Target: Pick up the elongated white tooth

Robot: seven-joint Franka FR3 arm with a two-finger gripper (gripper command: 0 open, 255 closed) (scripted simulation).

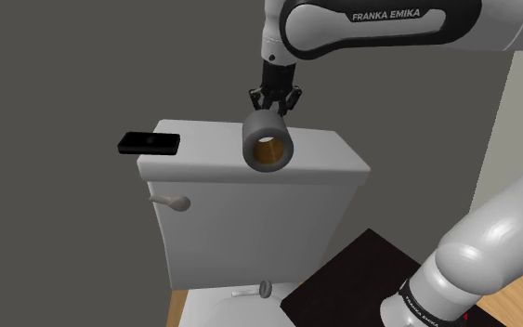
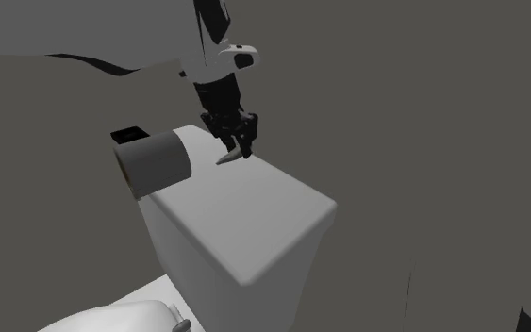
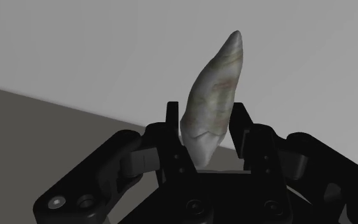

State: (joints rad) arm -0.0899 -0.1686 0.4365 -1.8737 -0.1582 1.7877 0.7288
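The arm [image 1: 380,28] that says "FRANKA EMIKA" holds its black gripper [image 3: 206,114] over the toilet tank lid [image 1: 329,160], near the back edge, pinching the long pale tooth [image 3: 213,89] between its fingers.

The tooth [image 3: 212,102] was long and thin, like a fang. It was wide at one end and came to a blunt point at the other. It was mostly white, with faint green and reddish marks on it, and a thin crack line ran across it near the wide end.

The gripper [image 3: 206,116] held the tooth by its wide end, with one black finger pressed on each side. The pointed end stuck out past the fingers.

In the second exterior view, the tooth [image 2: 227,157] pointed down and tilted toward that view's left. Its tip was just above the flat grey toilet tank lid [image 2: 254,207]. I could not tell if the tip touched the lid.
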